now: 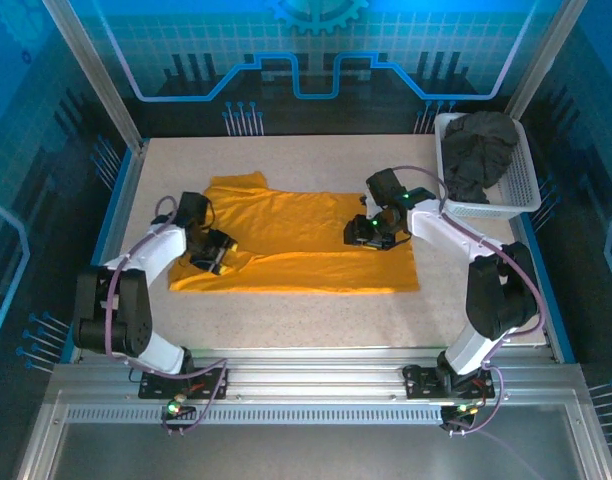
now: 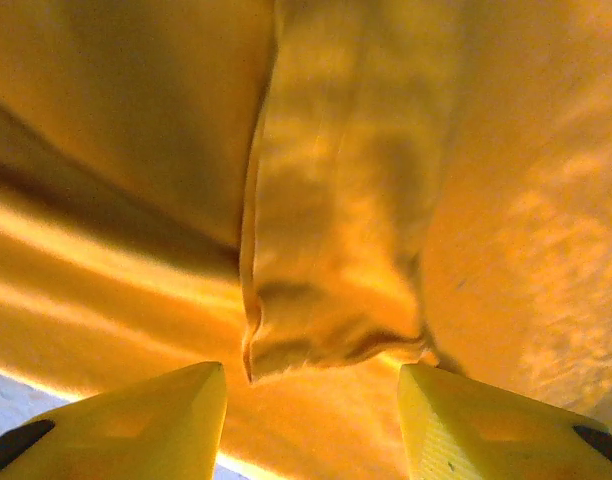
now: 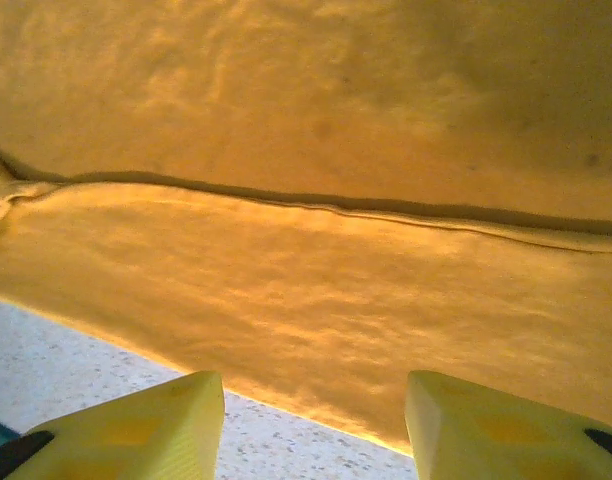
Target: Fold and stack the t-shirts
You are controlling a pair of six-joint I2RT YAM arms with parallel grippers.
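1. The orange-yellow t-shirt [image 1: 296, 240] lies spread flat across the middle of the table [image 1: 316, 320]. One sleeve points toward the far-left corner.
2. The left claw [image 1: 214, 255] sits low over the shirt's left part, near the table's left edge. In the left wrist view its yellow fingers [image 2: 166, 415] stand apart with nothing clamped between them. The left claw [image 2: 311, 420] is open.
3. Just ahead of that claw, a folded flap [image 2: 336, 200] of the orange-yellow t-shirt [image 2: 116, 150] lies doubled over the layer beneath. Its wrinkled hem sits close before the fingertips.
4. The right claw [image 1: 371, 232] hangs over the shirt's right part, toward the table's right edge. Seen from its wrist, the right claw [image 3: 316, 420] is about half open and grips nothing.
5. Under it the orange-yellow t-shirt [image 3: 316, 290] shows a long crease [image 3: 316, 203] running side to side. The shirt's edge ends close to the fingertips, with bare speckled table [image 3: 76, 350] beside the left one.
6. The dark grey t-shirt [image 1: 481, 150] is bunched in a heap inside the white mesh basket [image 1: 526, 185] at the table's far-right corner. It is well apart from both claws.
7. The basket stands just beyond the right arm's wrist, clear of the orange shirt.
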